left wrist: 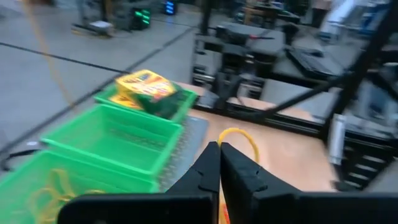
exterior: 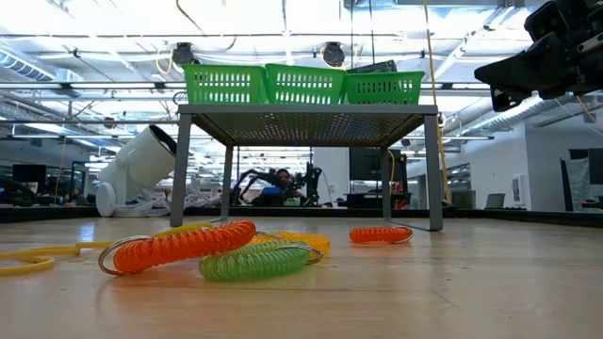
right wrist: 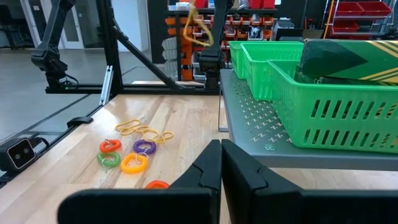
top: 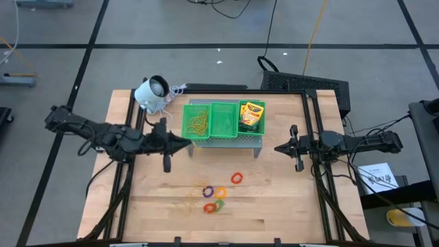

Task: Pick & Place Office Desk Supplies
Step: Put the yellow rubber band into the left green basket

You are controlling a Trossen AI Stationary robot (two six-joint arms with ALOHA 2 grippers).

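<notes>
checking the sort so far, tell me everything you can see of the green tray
The green tray looks like plastic mesh with three open compartments in a row. It sits level on a grey perforated metal stand at the table's far side. Rubber bands fill one end compartment, crayon boxes the other; the middle looks empty.

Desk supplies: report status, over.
Left gripper shut on rubber band, beside tray. Right gripper shut, empty. Rings loose on table. Nothing blocking.
</notes>
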